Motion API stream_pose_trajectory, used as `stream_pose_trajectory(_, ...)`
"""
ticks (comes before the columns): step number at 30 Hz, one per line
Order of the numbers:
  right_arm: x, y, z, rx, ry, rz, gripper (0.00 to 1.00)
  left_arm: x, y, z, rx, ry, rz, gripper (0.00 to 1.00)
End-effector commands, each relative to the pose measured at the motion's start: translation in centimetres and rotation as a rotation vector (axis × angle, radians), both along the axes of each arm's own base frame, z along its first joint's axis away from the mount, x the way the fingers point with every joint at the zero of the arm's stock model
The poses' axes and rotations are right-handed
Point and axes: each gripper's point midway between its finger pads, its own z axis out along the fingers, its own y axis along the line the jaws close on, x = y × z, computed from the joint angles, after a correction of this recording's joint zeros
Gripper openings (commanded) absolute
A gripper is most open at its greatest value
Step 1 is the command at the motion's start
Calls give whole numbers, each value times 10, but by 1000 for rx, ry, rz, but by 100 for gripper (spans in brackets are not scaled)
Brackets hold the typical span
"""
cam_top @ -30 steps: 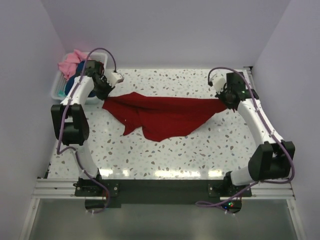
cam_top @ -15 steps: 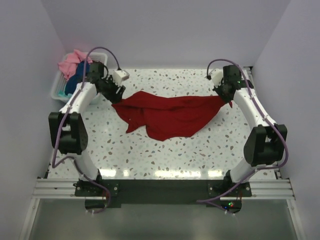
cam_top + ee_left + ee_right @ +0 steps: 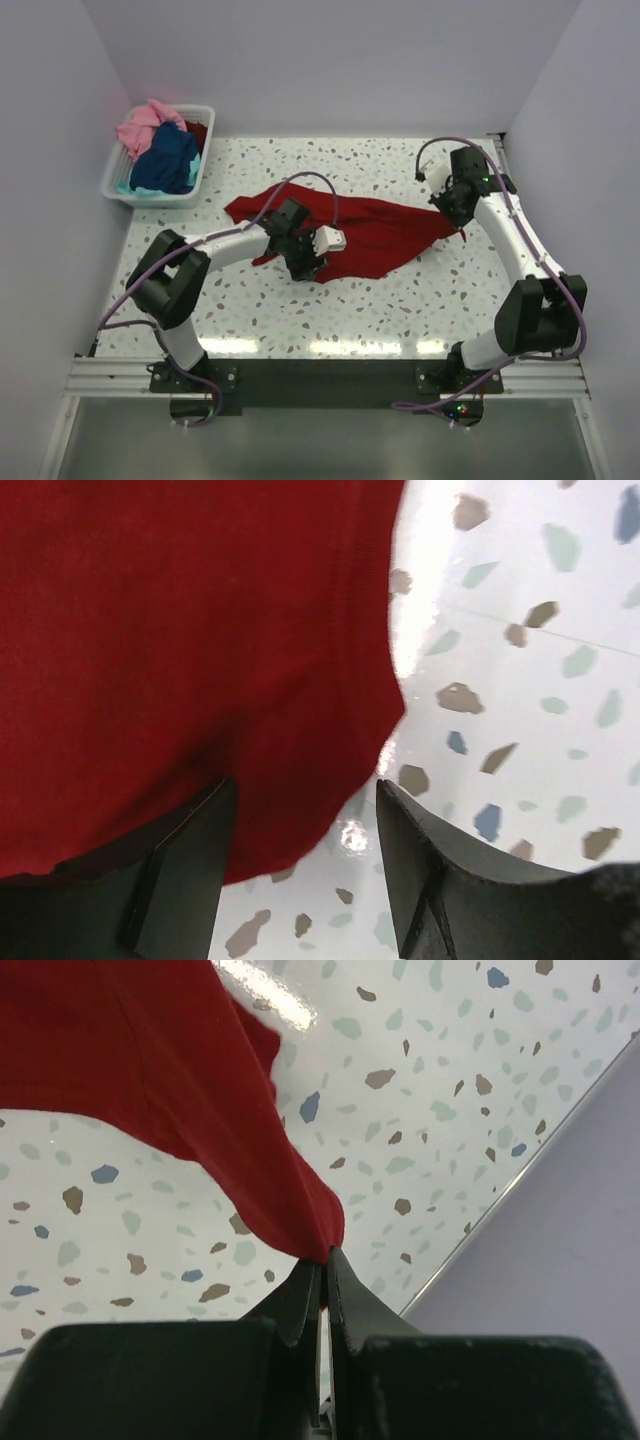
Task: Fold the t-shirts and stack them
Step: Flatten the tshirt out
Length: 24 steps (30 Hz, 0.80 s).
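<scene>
The deep red t-shirt point(image 3: 375, 232) lies crumpled across the middle of the table. My right gripper point(image 3: 457, 216) is shut on its right corner, and the cloth rises in a pinched fold into the closed jaws point(image 3: 322, 1258). My left gripper point(image 3: 306, 264) stands open low over the shirt's near left edge. In the left wrist view the red hem point(image 3: 300, 780) lies between the two dark fingers point(image 3: 185, 870), not gripped. Pink point(image 3: 140, 125), navy point(image 3: 168, 160) and teal point(image 3: 124, 187) t-shirts sit heaped in the basket.
The white slatted basket point(image 3: 110, 172) stands at the back left corner. Speckled tabletop point(image 3: 330, 310) stretches in front of the shirt. The right side wall point(image 3: 570, 1210) runs close beside my right gripper.
My left gripper opened and let go of the shirt's left end near the basket. It then swung right and nearer, to the shirt's front edge. The right gripper kept its hold.
</scene>
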Motion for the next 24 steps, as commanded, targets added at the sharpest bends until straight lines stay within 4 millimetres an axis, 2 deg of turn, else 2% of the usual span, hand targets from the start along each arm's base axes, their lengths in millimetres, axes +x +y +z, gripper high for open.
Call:
stream_pose_trajectory(1, -10, -4, 15, -9, -31, 7, 0, 25, -4, -11, 49, -115, 36, 63)
stream_pose_trajectory(2, -7, -6, 16, -23, -44, 2, 0, 26, -5, -17, 67, -102, 31, 58)
stream_pose_trajectory(4, -1, -11, 19, -43, -67, -8, 0, 17, -4, -24, 93, -53, 6, 47)
stream_pose_trajectory(5, 3, -14, 21, -60, -82, -19, 0, 13, -6, -25, 99, -44, -14, 35)
stream_pose_trajectory(9, 30, -20, 14, -95, -117, -44, 0, -24, -17, -21, 127, -21, -190, 18)
stream_pose_trajectory(10, 36, -23, 13, -104, -125, -53, 0, -40, -27, -18, 110, -4, -247, 15)
stream_pose_trajectory(11, 45, -24, 5, -111, -115, -58, 0, -43, -39, -6, 77, -11, -274, 8)
stream_pose_trajectory(12, 59, -26, 8, -114, -153, -70, 0, -51, -47, 2, 55, 18, -285, 6)
stream_pose_trajectory(13, 74, -33, 3, -135, -156, -99, 0, -52, -73, 27, -41, 25, -312, 4)
stream_pose_trajectory(14, 85, -37, 4, -137, -173, -121, 0, -52, -88, 44, -101, 39, -316, 3)
stream_pose_trajectory(16, 106, -49, 2, -122, -194, -189, 0, -58, -122, 85, -254, 116, -321, 6)
stream_pose_trajectory(17, 128, -51, 3, -107, -200, -205, 0, -45, -145, 118, -333, 87, -318, 14)
stream_pose_trajectory(18, 125, -50, -1, -96, -146, -207, 8, -40, -157, 137, -387, 103, -283, 25)
stream_pose_trajectory(19, 128, -58, 1, -68, -131, -222, 17, -34, -163, 150, -411, 100, -272, 44)
stream_pose_trajectory(20, 135, -59, 13, -54, -149, -223, 26, -23, -169, 170, -443, 69, -259, 50)
stream_pose_trajectory(21, 128, -58, 15, -42, -122, -213, 54, -10, -159, 175, -443, 89, -201, 55)
stream_pose_trajectory(23, 119, -51, 22, -15, -110, -160, 78, 1, -136, 178, -455, 139, -137, 62)
stream_pose_trajectory(24, 109, -48, 35, -5, -122, -142, 84, 14, -111, 170, -432, 176, -70, 62)
